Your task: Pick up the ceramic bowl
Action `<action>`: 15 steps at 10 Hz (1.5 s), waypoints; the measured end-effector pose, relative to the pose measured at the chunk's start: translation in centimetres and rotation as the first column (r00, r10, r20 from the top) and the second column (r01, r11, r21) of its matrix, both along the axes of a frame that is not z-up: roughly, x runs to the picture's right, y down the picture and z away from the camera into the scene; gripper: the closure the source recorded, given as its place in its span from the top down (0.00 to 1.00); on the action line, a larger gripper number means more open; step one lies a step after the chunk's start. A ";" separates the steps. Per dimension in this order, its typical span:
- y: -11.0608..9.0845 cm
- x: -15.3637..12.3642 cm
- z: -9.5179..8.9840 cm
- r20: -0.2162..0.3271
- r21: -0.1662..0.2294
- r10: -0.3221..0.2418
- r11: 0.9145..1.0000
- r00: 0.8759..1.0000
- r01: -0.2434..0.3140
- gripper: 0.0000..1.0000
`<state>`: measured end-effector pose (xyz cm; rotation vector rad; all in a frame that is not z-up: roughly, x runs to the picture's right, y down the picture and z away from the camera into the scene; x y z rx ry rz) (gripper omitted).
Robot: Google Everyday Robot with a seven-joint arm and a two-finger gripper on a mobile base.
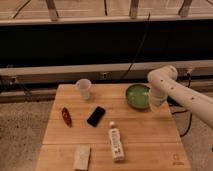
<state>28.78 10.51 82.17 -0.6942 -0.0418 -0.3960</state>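
Table (pixel 150 135), ceramic bowl (pixel 136 95), cup (pixel 83 89), phone (pixel 96 116), tool (pixel 154 101) at bowl

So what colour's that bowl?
The ceramic bowl is glossy green, paler inside, camera view; the gripper is at its rim.

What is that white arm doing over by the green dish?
A robot arm reaches in from the right to pick up the ceramic bowl. Its gripper is down at the bowl's right rim, and the bowl sits on the wooden table, not yet lifted. The white cup, black phone, white bottle, red object and pale block lie apart from it, further left.
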 end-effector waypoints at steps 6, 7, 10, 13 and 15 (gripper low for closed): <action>0.0 0.2 0.5 0.024 0.013 -0.004 1.000 1.000 0.003 0.65; -0.1 0.3 0.5 0.023 0.012 -0.006 1.000 1.000 0.006 0.73; -0.2 0.1 0.6 0.030 0.021 -0.017 1.000 0.999 0.016 0.79; -0.4 0.0 0.5 0.042 0.035 -0.019 0.999 0.999 0.017 0.64; -0.4 -0.1 0.5 0.045 0.035 -0.024 0.999 0.999 0.023 0.53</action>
